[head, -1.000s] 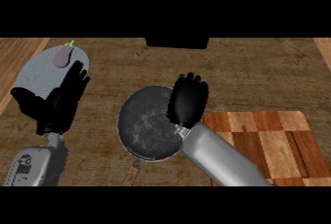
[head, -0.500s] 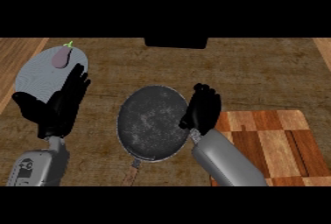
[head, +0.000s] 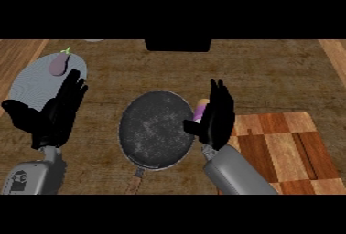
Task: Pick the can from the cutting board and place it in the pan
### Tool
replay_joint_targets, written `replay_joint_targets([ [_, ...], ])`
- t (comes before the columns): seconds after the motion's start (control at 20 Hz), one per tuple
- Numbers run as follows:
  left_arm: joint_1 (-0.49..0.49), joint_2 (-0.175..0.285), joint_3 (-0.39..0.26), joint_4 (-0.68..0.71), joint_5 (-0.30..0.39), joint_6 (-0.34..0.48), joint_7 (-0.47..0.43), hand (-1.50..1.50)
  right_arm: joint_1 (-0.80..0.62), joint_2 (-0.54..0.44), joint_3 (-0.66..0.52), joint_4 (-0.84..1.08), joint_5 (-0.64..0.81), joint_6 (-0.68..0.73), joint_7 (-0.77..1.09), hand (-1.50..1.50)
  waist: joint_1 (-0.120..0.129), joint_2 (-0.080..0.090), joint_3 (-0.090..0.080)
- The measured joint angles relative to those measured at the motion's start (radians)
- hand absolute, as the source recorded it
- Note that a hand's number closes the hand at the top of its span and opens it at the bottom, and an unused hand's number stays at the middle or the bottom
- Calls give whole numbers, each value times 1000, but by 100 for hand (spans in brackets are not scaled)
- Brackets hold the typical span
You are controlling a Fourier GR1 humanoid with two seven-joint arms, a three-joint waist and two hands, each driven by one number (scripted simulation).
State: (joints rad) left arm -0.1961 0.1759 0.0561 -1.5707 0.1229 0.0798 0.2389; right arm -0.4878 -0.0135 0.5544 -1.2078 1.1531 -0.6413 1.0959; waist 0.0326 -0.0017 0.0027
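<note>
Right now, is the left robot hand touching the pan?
No, the left robot hand hangs open by the plate's edge, apart from the pan.

Purple eggplant (head: pixel 58 65) on grey plate (head: pixel 30 87), black box (head: pixel 178 45), wooden counter (head: pixel 270 73)

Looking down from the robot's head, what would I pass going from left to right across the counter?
First the left hand, then the pan, then the right hand, then the cutting board.
</note>
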Motion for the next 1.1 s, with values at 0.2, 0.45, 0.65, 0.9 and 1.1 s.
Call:
replay_joint_targets([
  [0.2,18,10,19,2,6,-2,-5,0,102,3,1,-117,8,-151,-26,-150,-26,-6,-1],
  [0.45,39,14,32,-8,5,6,-10,0,310,7,90,-305,43,-300,-37,-150,-50,-11,-1],
  [0.65,55,17,33,-28,4,6,-4,0,510,9,209,-465,91,-386,-59,-150,-57,-11,-2],
  [0.9,48,12,35,-16,2,6,-7,0,789,0,367,-586,220,-478,-123,-150,-58,-7,-3],
  [1.1,45,10,39,-4,6,-6,-18,0,932,-6,436,-631,302,-527,-154,-150,-50,-3,-3],
])
